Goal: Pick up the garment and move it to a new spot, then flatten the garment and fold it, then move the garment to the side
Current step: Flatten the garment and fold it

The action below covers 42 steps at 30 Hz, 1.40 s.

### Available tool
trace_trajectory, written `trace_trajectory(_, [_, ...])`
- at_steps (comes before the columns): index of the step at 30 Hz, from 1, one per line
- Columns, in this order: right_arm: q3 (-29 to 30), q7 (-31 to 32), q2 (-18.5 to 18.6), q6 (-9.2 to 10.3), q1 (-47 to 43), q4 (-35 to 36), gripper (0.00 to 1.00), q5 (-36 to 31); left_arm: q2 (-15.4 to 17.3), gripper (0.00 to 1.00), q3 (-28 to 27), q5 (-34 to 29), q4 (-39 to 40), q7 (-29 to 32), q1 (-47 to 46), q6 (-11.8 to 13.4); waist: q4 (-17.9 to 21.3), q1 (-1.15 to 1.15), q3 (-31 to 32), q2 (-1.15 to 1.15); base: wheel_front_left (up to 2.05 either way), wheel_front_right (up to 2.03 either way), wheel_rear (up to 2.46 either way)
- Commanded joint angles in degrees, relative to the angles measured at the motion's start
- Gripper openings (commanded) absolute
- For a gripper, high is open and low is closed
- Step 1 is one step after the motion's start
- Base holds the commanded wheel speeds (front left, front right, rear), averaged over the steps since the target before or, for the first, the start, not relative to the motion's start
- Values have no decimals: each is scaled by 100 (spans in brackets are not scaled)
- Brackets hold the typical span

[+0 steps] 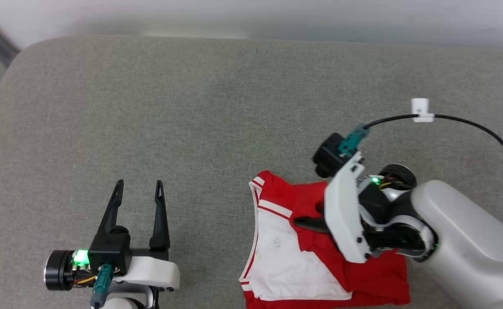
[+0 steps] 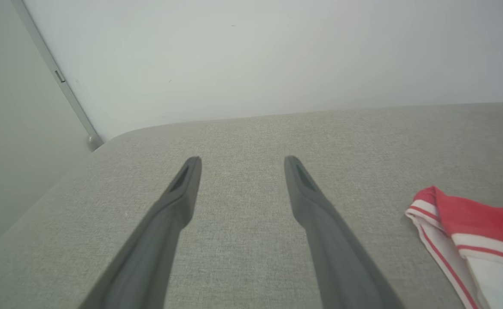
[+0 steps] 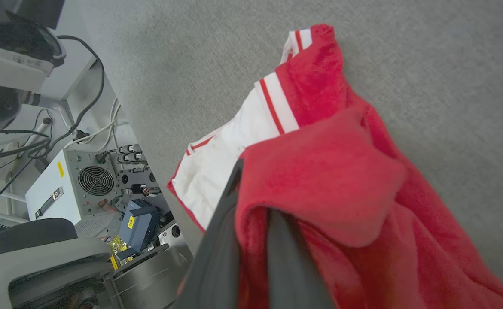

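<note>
The garment [image 1: 303,257], a red jersey with a white sleeve and red-and-white stripe trim, lies bunched on the grey table [image 1: 191,107] at the lower right of the head view. My right gripper [image 1: 303,223] is shut on a fold of its red cloth, fingers pointing left. In the right wrist view the red cloth [image 3: 320,180] wraps over the dark fingers [image 3: 221,240]. My left gripper [image 1: 138,189] stands open at the lower left, well apart from the garment. Between its fingers [image 2: 178,201] I see bare table, and a corner of the garment [image 2: 470,227] lies at the right.
A black cable [image 1: 470,124] with a white clip [image 1: 421,110] arcs over the table's right side. Past the table's near edge stand a white fan-cooled box [image 3: 79,184] and cables. A pale wall [image 2: 277,56] rises behind the table.
</note>
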<state>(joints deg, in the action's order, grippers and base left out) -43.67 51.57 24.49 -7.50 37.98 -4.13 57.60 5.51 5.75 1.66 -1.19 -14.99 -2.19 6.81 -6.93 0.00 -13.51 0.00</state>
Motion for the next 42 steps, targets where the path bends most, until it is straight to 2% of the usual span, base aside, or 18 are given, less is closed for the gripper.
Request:
trace_trajectory(1, [-182,-22,-145,2,201,-175,0,-101,-18,100,18,-49,-1,-27,-120,-11,-48,0,-79,0,0,0,0])
trace_trajectory(7, [-966,-389,-497,1,587,-1050,0,-493,-99,100,88,-54,-51,-27,-269,-43,-173,0,-240,0,0,0,0])
trace_trajectory(14, [-1642,-951,-472,3,642,-1699,0,-464,-140,100,18,-30,-109,-27,-225,-26,-156,0,-186,0,0,0,0])
trace_trajectory(15, [-1680,-1065,-456,3,697,-1695,26,-434,-134,100,-1,-34,-119,-27,-187,-25,-130,0,-148,0,0,0,0])
trace_trajectory(16, [-1707,-1203,-434,3,756,-1638,100,-395,-122,100,-13,-42,-132,-27,-155,-35,-100,0,-98,0,0,0,0])
trace_trajectory(20, [-1672,-1781,-157,2,946,-1229,100,-222,-75,100,-79,-61,-146,-27,-58,-58,24,0,119,0,0,0,0])
trace_trajectory(24, [-1399,-2648,338,2,1065,-834,100,-420,-42,100,-148,-68,-135,-27,34,-68,153,0,317,0,0,0,0])
trace_trajectory(29, [-451,-4089,696,3,835,-966,100,-1150,-29,100,-193,-84,-114,-27,176,-70,307,0,489,0,0,0,0])
trace_trajectory(35, [1091,-5519,474,2,49,-1350,100,-2334,-5,100,-297,-64,-67,-27,348,-61,486,0,654,0,0,0,0])
trace_trajectory(40, [2241,-6234,79,2,-877,-1335,100,-3112,-1,100,-348,-63,-23,-27,469,-77,597,0,759,0,0,0,0])
trace_trajectory(42, [2427,-6316,-16,2,-1079,-1283,100,-3260,-1,100,-357,-64,-24,-27,500,-73,614,0,779,0,0,0,0])
